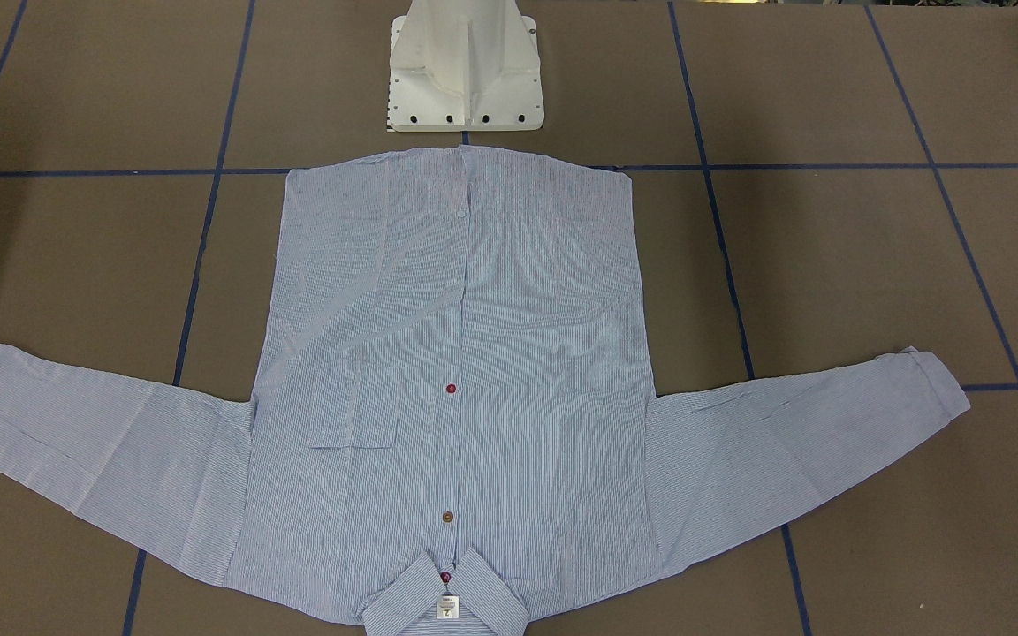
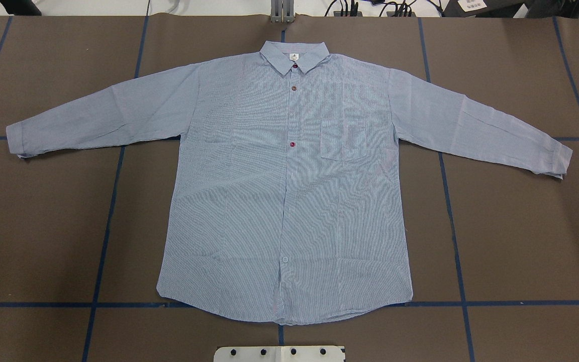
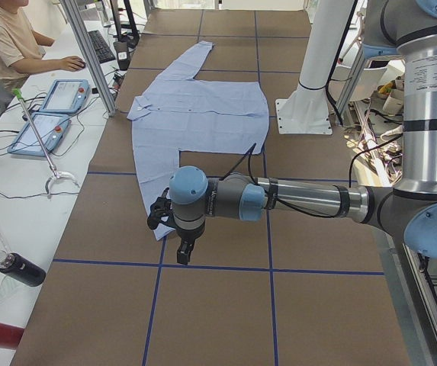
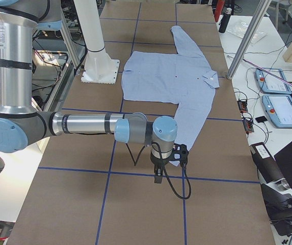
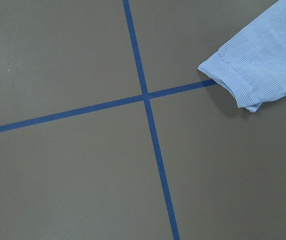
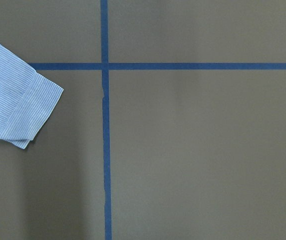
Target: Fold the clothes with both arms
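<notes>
Right, shirt (image 2: 289, 191) lies flat mid-desk, collar toward the far desk edge, sleeves spread.
Thin, light, limp cloth, likely sags and slides; pinch each cuff (image 5: 242, 80). Left end effector (image 3: 182, 255) and right end effector (image 4: 158, 176): opening can't tell.

A white label (image 1: 446, 607) lay inside the collar (image 1: 482, 576) of the shirt (image 1: 509, 353), at six o'clock in the front-facing view. Its print was too small to read, and nothing else was legible.

A robotics lab — blue-taped brown table (image 2: 43, 226), two teach pendants (image 3: 64, 96), a person (image 3: 4, 38) at a keyboard (image 3: 101, 46).
</notes>
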